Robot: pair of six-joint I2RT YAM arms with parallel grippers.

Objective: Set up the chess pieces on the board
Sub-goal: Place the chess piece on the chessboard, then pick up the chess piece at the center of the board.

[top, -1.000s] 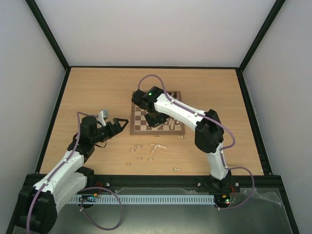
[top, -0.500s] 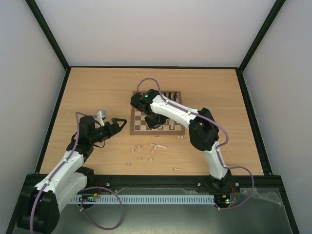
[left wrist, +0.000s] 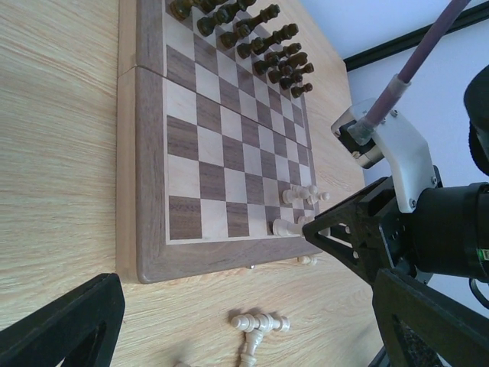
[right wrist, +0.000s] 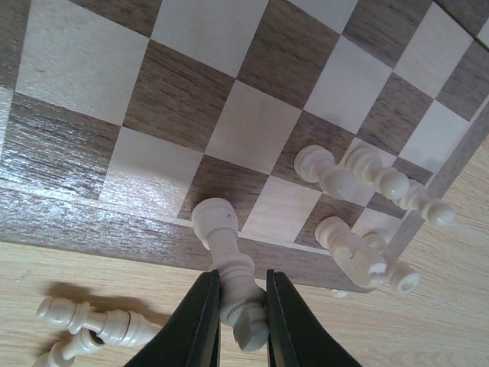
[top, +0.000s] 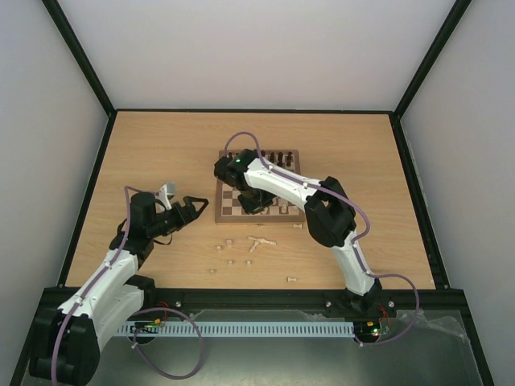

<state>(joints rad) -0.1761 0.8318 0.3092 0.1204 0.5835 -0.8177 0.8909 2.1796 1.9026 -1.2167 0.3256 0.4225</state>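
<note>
The right claw (right wrist: 242,290) nips a pale cream wooden chess piece (right wrist: 222,238) by its head, base pointing down at the brown-and-cream checkered wooden board (right wrist: 76,214); the left claw (top: 198,204) gapes wide, empty.

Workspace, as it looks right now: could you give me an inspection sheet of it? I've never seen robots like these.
surface: light wooden table
job's things: board lies flat; a few pale pieces sit at its near right corner; loose pieces lie on the table
clutter: nothing seen
jaws: left jaws open, empty, beside the board; right jaws shut on the held piece at the board's near edge
other: dark pieces line the far rows
cables: purple cables loop off both arms
surroundings: white walls, black frame
</note>
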